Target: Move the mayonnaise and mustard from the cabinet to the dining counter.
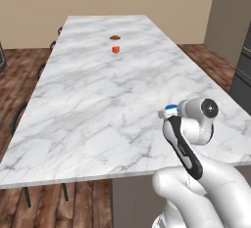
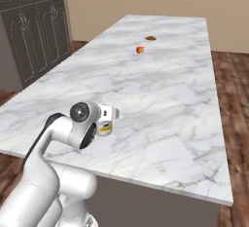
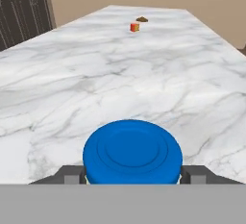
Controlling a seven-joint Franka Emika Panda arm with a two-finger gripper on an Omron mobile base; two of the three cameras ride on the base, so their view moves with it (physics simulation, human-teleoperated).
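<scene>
We see the mayonnaise (image 3: 132, 152) standing on the dining counter (image 1: 98, 100) near its front edge, its blue lid between our gripper (image 3: 132, 174) fingers (image 3: 72, 176); the jaws are closed against it on either side, gripping it

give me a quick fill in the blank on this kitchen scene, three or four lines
1. The mayonnaise jar has a round ____ lid.
2. The jar sits between the two fingers of the gripper, over the near end of the ____ dining counter.
3. Far down the counter, a small red cube lies just nearer than a flat ____ item.

Missing words: blue; marble; brown
</scene>
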